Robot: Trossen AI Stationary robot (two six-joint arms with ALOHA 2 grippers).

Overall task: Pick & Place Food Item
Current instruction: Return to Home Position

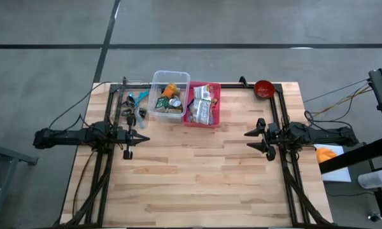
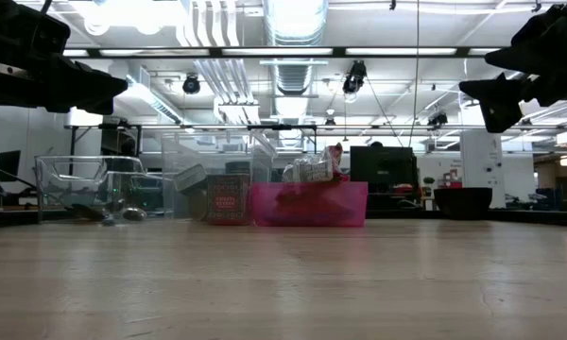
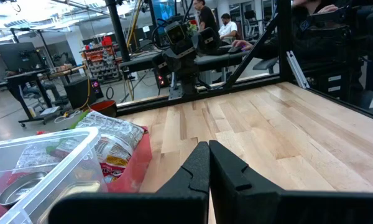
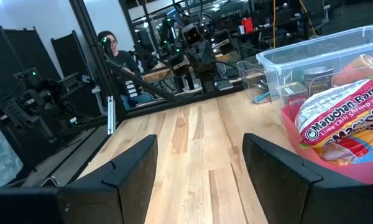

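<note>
The left end effector is pinched closed, empty; the right end effector is partly open, empty; both hang above the desk. Food packets lie in the pink bin. Risk: a low homing sweep clips a bin wall and shifts it.

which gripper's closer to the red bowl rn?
Right. The right gripper hangs over the same side of the table as the red bowl, which sits at the far edge. The left gripper is over the opposite side.
</note>
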